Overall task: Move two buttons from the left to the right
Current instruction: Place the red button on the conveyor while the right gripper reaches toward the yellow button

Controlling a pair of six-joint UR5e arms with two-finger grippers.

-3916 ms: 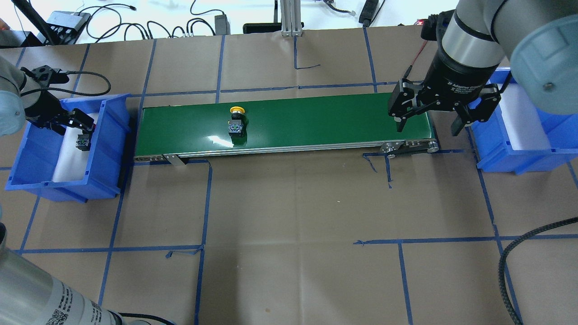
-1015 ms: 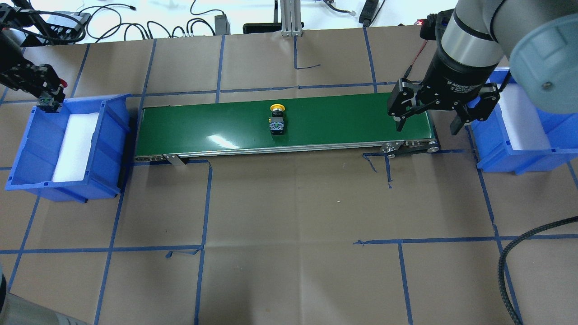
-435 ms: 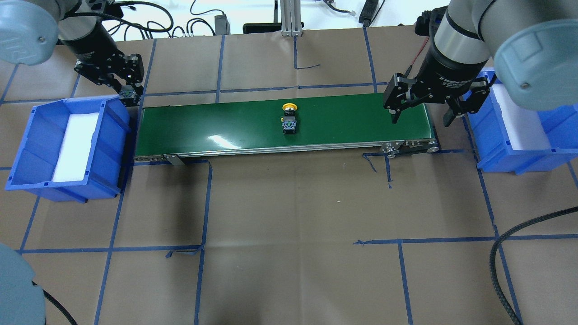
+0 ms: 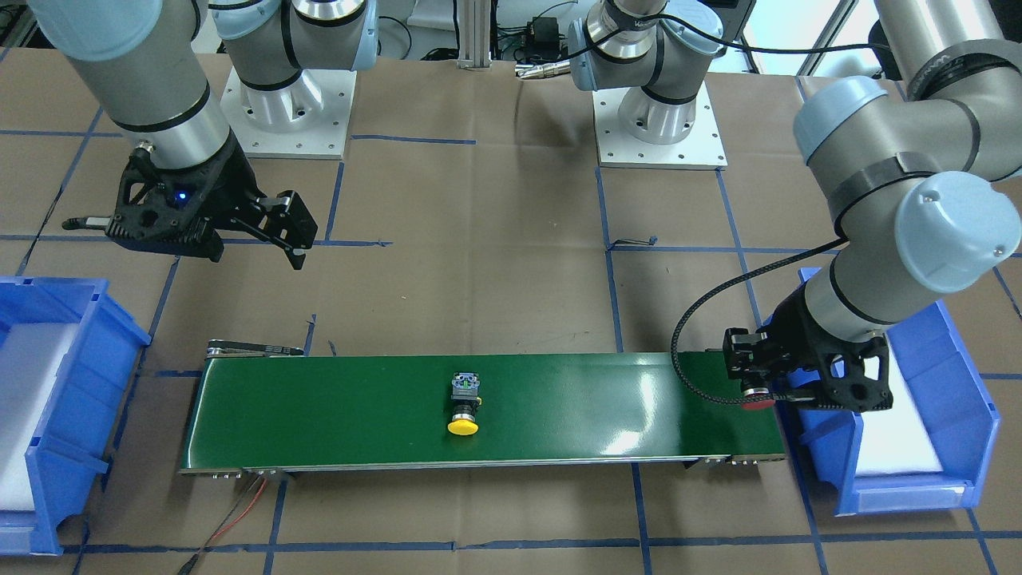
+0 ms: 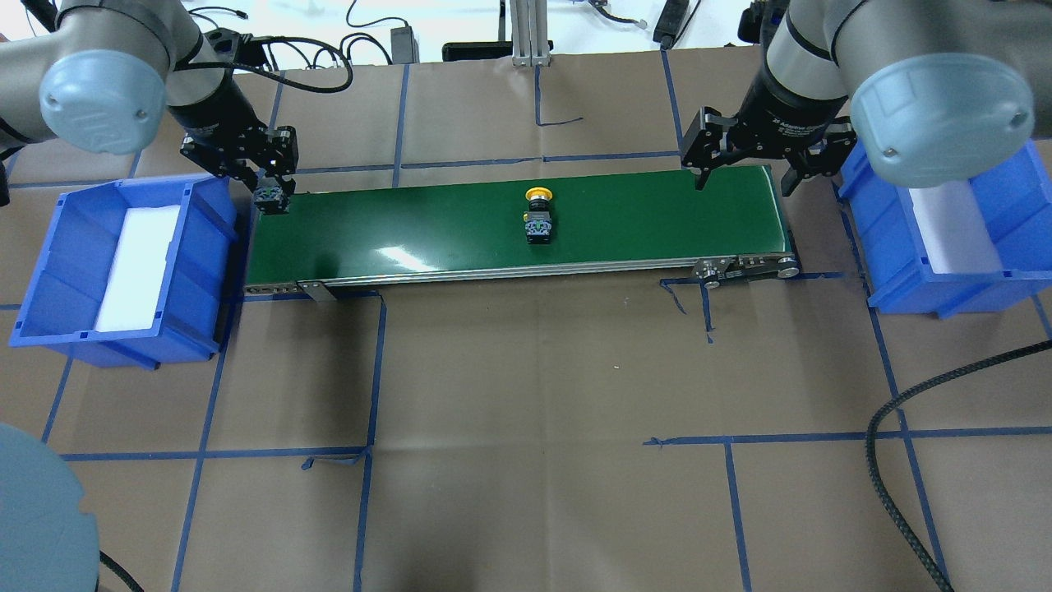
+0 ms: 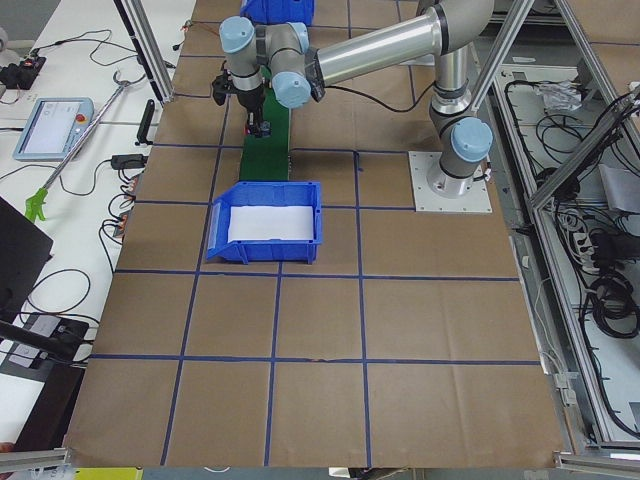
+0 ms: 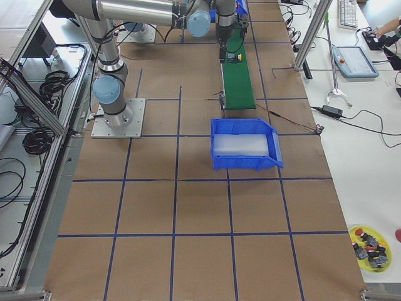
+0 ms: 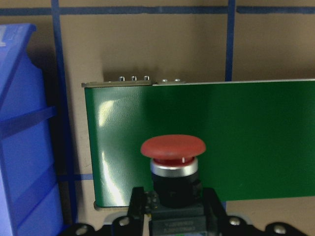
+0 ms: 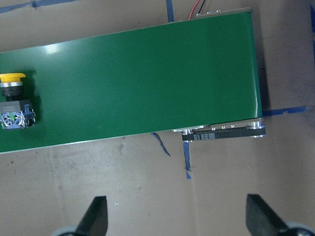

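My left gripper is shut on the red button. It holds the button on its side at the far left corner of the green conveyor belt. The red cap also shows in the front-facing view, under the left gripper. The button does not touch the belt. The yellow button lies on its side at mid belt; it also shows in the front-facing view and at the left edge of the right wrist view. My right gripper is open and empty above the belt's right end, toward its far edge.
A blue bin with a white liner stands left of the belt. A second blue bin stands right of it. Brown paper with blue tape lines covers the table. A black cable loops in at the front right.
My left gripper lifted the red button out of the left bin and carried it to the belt's left end. The yellow button rode right along the belt. My right gripper shifted toward the belt's far edge.
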